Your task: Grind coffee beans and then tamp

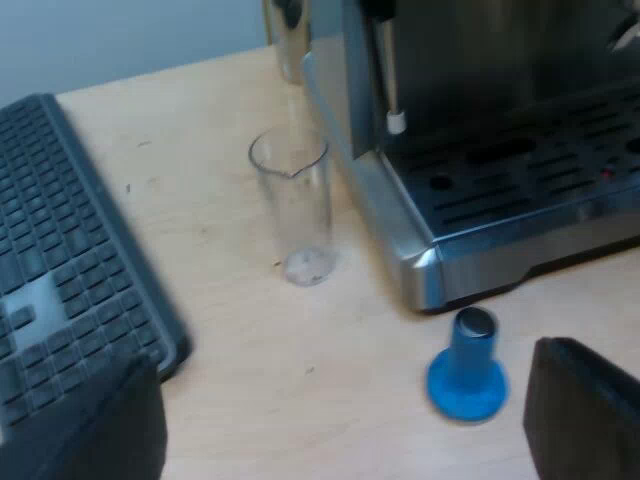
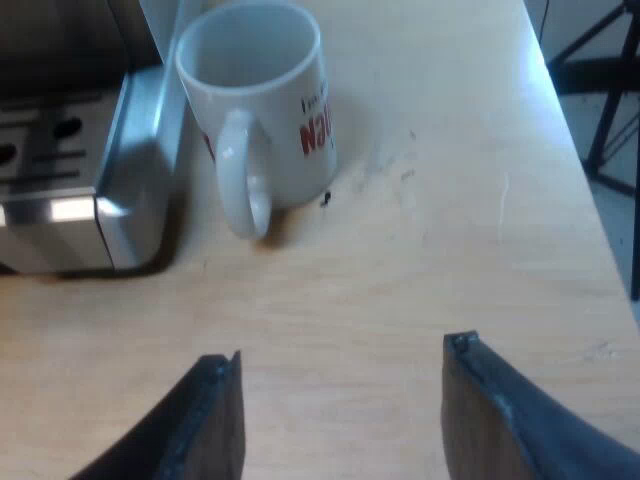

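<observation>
A blue tamper [image 1: 467,366] stands on the wooden table just before the corner of the espresso machine's drip tray [image 1: 520,200]. An empty measuring glass [image 1: 294,207] stands upright beside the machine's side. My left gripper [image 1: 340,440] hangs open above the table, its fingers [image 1: 580,410] wide apart, one close by the tamper. In the right wrist view a white mug [image 2: 262,95] with red lettering stands next to the machine's metal corner [image 2: 130,190], handle toward me. My right gripper [image 2: 340,420] is open over bare table, short of the mug, holding nothing.
A dark keyboard [image 1: 70,260] lies near the measuring glass, on the side away from the machine. The steam wand [image 1: 392,80] hangs over the drip tray. The table edge [image 2: 575,150] runs past the mug, with a dark stand leg [image 2: 615,90] beyond it.
</observation>
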`<state>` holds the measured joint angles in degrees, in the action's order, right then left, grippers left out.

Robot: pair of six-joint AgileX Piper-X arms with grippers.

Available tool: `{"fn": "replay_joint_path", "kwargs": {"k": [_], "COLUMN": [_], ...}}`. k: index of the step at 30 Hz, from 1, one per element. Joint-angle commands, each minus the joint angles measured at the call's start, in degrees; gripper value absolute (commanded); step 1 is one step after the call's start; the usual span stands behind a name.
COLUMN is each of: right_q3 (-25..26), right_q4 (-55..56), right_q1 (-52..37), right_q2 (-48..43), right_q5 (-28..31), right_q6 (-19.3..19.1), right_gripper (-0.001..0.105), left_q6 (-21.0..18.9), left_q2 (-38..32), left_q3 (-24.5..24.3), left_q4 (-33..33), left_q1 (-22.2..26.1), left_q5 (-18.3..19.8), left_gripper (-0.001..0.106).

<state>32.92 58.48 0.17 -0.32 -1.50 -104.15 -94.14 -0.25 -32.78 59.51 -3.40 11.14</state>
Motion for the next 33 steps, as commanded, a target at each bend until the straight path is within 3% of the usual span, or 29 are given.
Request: {"fn": "replay_joint_path", "kwargs": {"k": [1, 10, 15, 20, 33], "right_q3": [2.29, 8.4, 12.07, 14.65, 15.41], "right_q4": [0.98, 0.96, 0.96, 0.85, -4.47], "right_q1": [0.08, 0.08, 3.2, 7.22, 18.71], "right_q2": [-0.6, 7.04, 12.19, 15.75, 21.77], "right_q5": [-1.64, -8.19, -12.05, -12.59, -15.23], "right_q6": [-0.2, -0.2, -0.2, -2.79, -2.78], "right_gripper": [0.047, 0.047, 0.047, 0.047, 0.047], "left_q6": [-1.27, -1.48, -1.48, -1.48, -1.28], "left_q2": [0.79, 5.85, 9.96, 13.85, 22.85], "left_q3": [-0.54, -2.73, -3.88, -4.24, -4.24], "left_q4": [-0.98, -2.02, -5.76, -8.85, -15.19], "left_q1": [-0.43, -6.86, -10.91, -14.68, -22.25], "left_q5": [1.11, 1.65, 2.17, 3.31, 4.12], "left_gripper": [0.074, 0.074, 0.074, 0.074, 0.074]}}
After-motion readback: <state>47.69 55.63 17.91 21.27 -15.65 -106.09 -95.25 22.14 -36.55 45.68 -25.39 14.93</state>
